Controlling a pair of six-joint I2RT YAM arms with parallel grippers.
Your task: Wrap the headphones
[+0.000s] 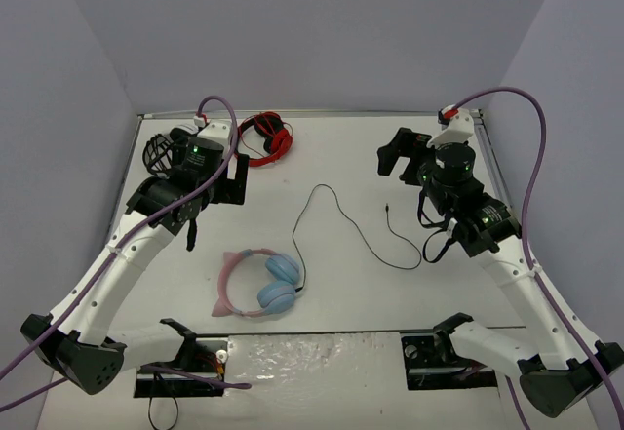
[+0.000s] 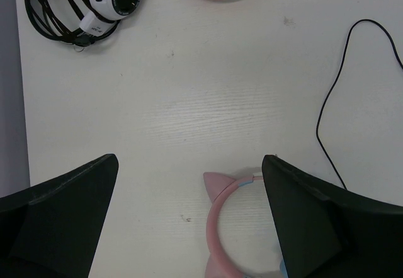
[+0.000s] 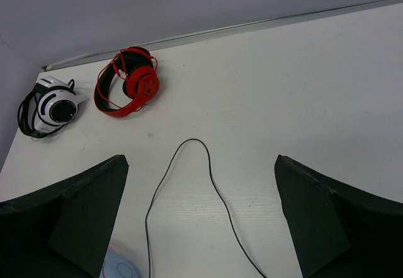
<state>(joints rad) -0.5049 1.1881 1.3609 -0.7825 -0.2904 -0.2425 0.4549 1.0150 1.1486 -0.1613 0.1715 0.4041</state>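
Headphones (image 1: 258, 282) by the worktop's (image 1: 351, 152) near edge look light; the cable (image 1: 336, 211) seems limp, so I'd pinch its plug end. Left gripper (image 2: 189, 161), right gripper (image 3: 201, 161): both apart.

We see the headphones (image 1: 255, 282) with a pink headband and light blue ear cups, and their thin cable (image 1: 318, 187) is black. Another pair (image 1: 269, 139) is red and black, and a third (image 3: 55, 106) is black and white. The desk (image 1: 351, 152) is white and faintly grained. The left pincer (image 2: 189, 161) and right pincer (image 3: 201, 161) are black, and the cords (image 1: 539, 133) on the arms are purple.
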